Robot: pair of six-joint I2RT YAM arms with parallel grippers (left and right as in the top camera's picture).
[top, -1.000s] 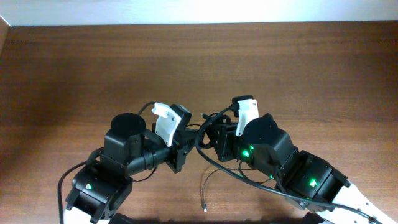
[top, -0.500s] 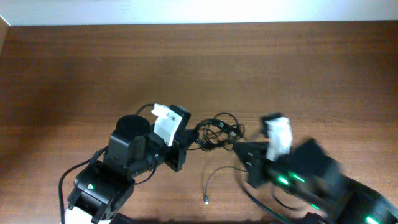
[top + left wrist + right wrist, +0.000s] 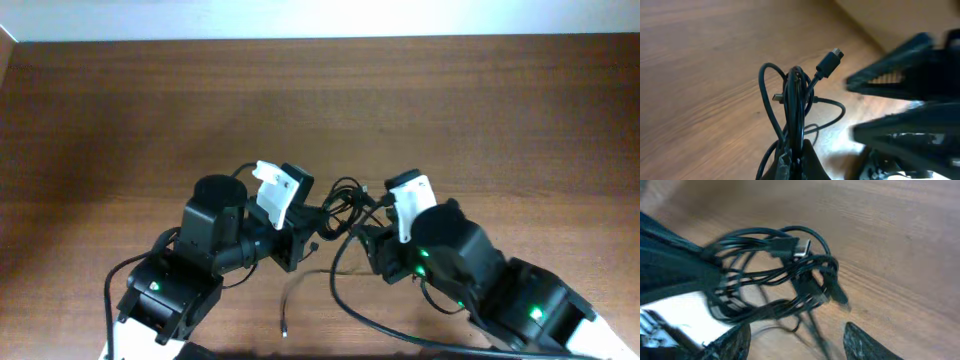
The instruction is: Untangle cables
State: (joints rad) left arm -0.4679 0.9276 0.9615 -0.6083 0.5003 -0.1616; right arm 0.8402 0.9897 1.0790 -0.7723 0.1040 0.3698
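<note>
The cables (image 3: 345, 207) are a tangle of thin black cords held up over the table's middle, between the two grippers. My left gripper (image 3: 312, 226) is shut on the bundle; in the left wrist view the cables (image 3: 796, 105) rise from between the shut jaws (image 3: 799, 159), one black plug end (image 3: 829, 62) pointing up right. My right gripper (image 3: 368, 232) is open just right of the tangle; in the right wrist view its fingers (image 3: 797, 341) are spread below the looped cables (image 3: 785, 277). A loose cord end (image 3: 284, 326) hangs down to the table.
The wooden table (image 3: 480, 120) stretches behind and to both sides. A thicker black arm cable (image 3: 350, 305) curves across the near table in front of the right arm. The left arm's cable (image 3: 112, 290) loops at the near left.
My right gripper swung away to the right, letting go of the tangle, and has come back beside it, open. The loose cord end has shifted left. The left gripper still holds the bundle.
</note>
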